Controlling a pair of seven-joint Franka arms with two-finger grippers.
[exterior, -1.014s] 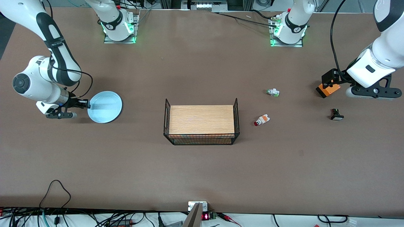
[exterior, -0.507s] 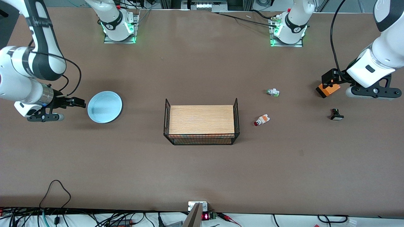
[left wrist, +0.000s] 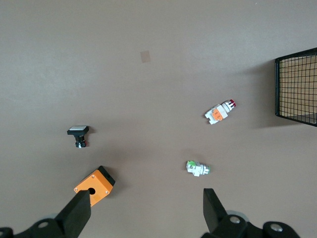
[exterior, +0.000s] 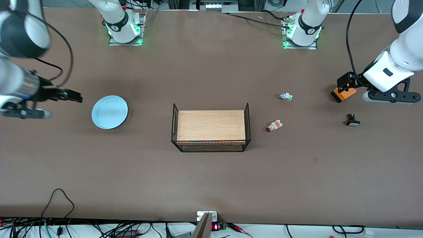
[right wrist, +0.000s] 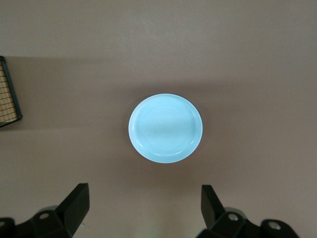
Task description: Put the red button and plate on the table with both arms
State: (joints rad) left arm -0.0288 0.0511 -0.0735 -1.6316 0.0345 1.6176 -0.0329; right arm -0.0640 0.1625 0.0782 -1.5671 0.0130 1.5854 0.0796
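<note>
The light blue plate (exterior: 109, 112) lies flat on the brown table (exterior: 211, 178) toward the right arm's end; it also shows in the right wrist view (right wrist: 165, 127). My right gripper (exterior: 75, 96) is open and empty, raised beside the plate and apart from it (right wrist: 143, 196). The red button (exterior: 274, 126) lies on its side on the table beside the basket, toward the left arm's end; the left wrist view shows it too (left wrist: 220, 112). My left gripper (exterior: 343, 84) is open and empty over the orange box (left wrist: 146, 198), and this arm waits.
A black wire basket (exterior: 211, 129) with a wood floor stands mid-table. A green-capped white part (exterior: 285, 97) lies farther from the front camera than the red button. An orange box with a hole (exterior: 343, 94) and a small black switch (exterior: 352, 120) lie near the left arm's end.
My right gripper has let go of the plate's rim, drawn back toward the right arm's end and risen. The plate now lies flat. The left arm has not moved.
</note>
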